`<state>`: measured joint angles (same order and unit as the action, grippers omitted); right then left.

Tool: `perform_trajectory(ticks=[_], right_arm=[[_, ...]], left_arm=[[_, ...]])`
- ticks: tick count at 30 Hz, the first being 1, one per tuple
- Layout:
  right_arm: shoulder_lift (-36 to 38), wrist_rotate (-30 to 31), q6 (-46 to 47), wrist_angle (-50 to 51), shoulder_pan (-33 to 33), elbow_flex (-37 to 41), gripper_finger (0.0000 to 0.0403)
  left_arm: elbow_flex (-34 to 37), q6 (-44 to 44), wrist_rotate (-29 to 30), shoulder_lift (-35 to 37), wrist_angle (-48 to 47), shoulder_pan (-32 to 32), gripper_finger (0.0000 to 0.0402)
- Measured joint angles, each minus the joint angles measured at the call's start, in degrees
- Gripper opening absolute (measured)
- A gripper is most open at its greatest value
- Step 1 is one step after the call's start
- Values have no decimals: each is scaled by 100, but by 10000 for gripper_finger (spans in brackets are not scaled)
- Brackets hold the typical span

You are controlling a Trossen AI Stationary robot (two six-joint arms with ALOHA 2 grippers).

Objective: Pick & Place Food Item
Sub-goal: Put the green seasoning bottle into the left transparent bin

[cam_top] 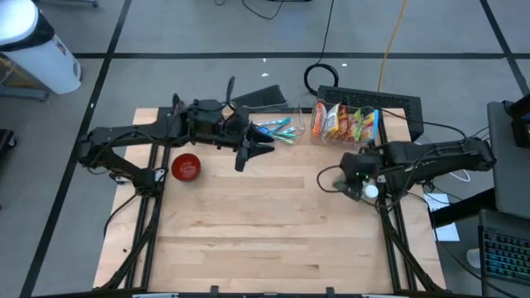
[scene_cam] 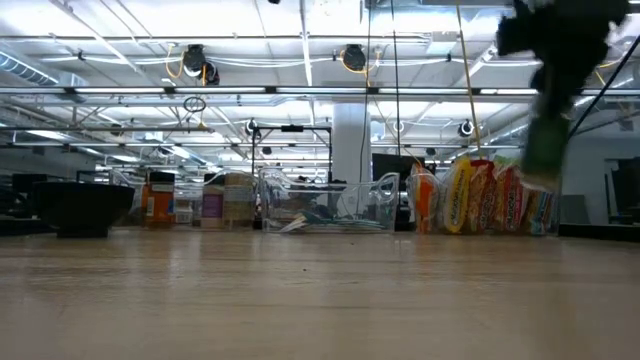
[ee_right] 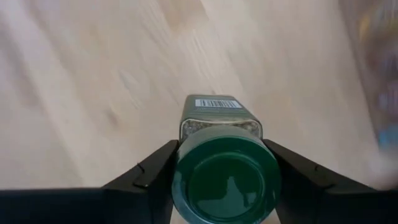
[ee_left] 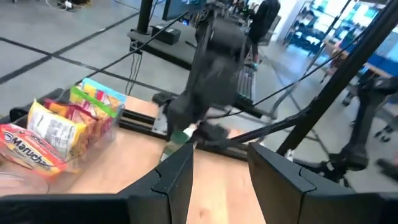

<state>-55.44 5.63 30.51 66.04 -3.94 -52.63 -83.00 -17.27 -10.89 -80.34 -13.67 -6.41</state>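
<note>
Right claw (ee_right: 222, 180) clamped on green-lidded glass spice jar (ee_right: 222, 163), held above the light wooden worktop (cam_top: 273, 223) near its right edge — keep it upright, lower slowly before releasing — left claw (ee_left: 221, 180) open, moving near the clear plastic bin (cam_top: 277, 128).

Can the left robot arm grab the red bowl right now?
Probably yes. The left gripper is open and empty, and the red bowl sits uncovered on the table beside that arm.

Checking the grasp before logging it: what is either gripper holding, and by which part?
The right gripper holds a green-capped jar by its sides just below the cap. The left gripper holds nothing.
</note>
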Motion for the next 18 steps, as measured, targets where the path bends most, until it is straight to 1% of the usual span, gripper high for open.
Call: perform_trajectory(ticks=[5, 9, 12, 15, 18], right_arm=[[1, 1, -317, -831, 97, -815, 192], [2, 3, -490, -1523, 195, -1299, 192], [2, -44, -622, -2007, 254, -1504, 192], [0, -277, -717, -2388, 323, -1544, 192], [-75, -388, -726, -2560, 354, -1547, 192]], left_arm=[[-2, 178, -13, -325, 102, 87, 159], [-2, 243, -94, -700, 223, 198, 159], [-2, 171, -195, -1014, 403, 274, 159], [-2, 66, -343, -1267, 724, 319, 159], [-2, -140, -518, -1473, 1026, 341, 159]])
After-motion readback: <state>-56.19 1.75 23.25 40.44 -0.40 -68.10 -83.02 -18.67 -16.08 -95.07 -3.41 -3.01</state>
